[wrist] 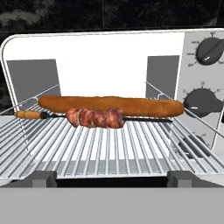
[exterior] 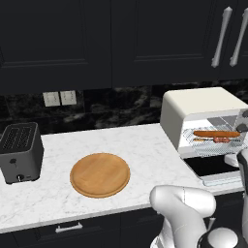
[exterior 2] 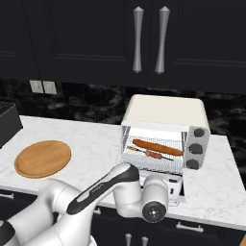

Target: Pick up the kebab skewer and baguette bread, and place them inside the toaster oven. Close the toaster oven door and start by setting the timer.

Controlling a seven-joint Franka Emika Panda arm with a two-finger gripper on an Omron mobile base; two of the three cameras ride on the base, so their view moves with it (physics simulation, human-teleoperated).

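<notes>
Dark cabinets (exterior 2: 86, 43) with long silver handles hang over a white marble counter (exterior: 121, 145) backed by black stone. At the right end of the counter stands the cream toaster oven (exterior 2: 166, 113), its three dark knobs (wrist: 204, 101) stacked down the right side of its front. The toaster oven door (exterior: 213, 167) hangs down flat in front of the opening, dark glass facing up.

The white arm (exterior 2: 103, 190) reaches up from below the counter edge toward the oven mouth. Out on the open counter lies a round wooden board (exterior: 100, 175), and past it at the far left sits a dark grey slot toaster (exterior: 19, 151).

Inside the oven, the wire rack (wrist: 109, 151) carries both foods. The baguette bread (wrist: 111, 106) lies lengthwise toward the back of the rack. Just in front of it, touching or nearly so, lies the kebab skewer (wrist: 94, 117), meat bunched at the middle, a pale handle end poking out to one side.

The claw (wrist: 112, 178) sits at the front edge of the rack, its two fingertips spread wide apart and gripping nothing.
</notes>
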